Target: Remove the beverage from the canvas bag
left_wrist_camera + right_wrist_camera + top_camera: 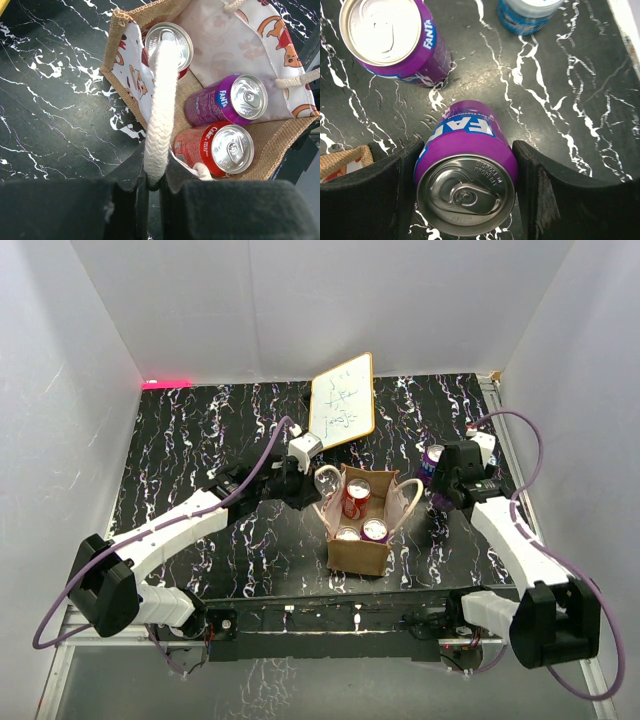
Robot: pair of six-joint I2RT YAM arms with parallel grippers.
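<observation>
The tan canvas bag (360,552) stands open mid-table with three cans upright inside. The left wrist view shows them: a red Coke can (217,147), a purple Fanta can (230,102) and a red can (172,45) partly under the handle. My left gripper (316,483) (155,175) is shut on the bag's whitish rope handle (162,100) at the bag's left side. My right gripper (437,488) (465,170) is right of the bag, its fingers (370,195) pressed on both sides of another purple Fanta can (467,165) upright just above the table.
A second purple Fanta can (395,37) and a blue-and-white can (527,12) stand on the table just beyond my right gripper. A wood-framed whiteboard (343,398) leans at the back centre. White walls enclose the black marbled table (200,430) on three sides.
</observation>
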